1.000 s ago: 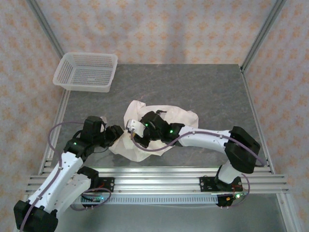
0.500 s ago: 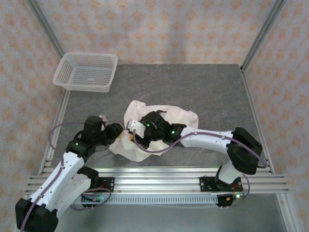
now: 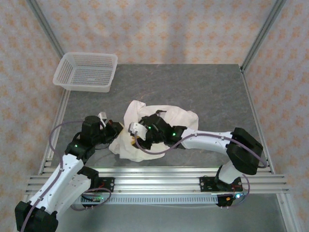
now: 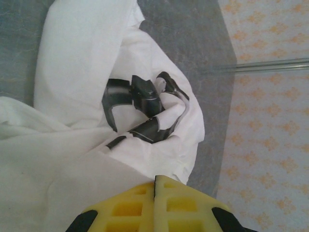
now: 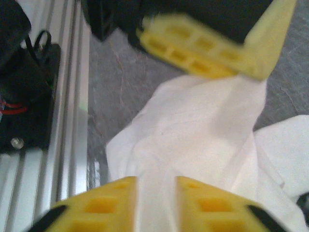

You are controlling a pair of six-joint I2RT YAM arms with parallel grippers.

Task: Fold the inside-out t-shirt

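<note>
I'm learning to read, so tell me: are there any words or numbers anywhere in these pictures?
None: no words, numbers or signs can be read anywhere.
The t-shirt is white cloth with a black print in its folds, and the basket bears no label.

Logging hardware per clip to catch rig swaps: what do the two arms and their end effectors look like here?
The left arm and right arm have white rounded links with black joint housings and small green lights, each trailing a thin purple cable. The left end effector and right end effector each have two yellow fingers with rectangular cut-outs on black mounts.
</note>
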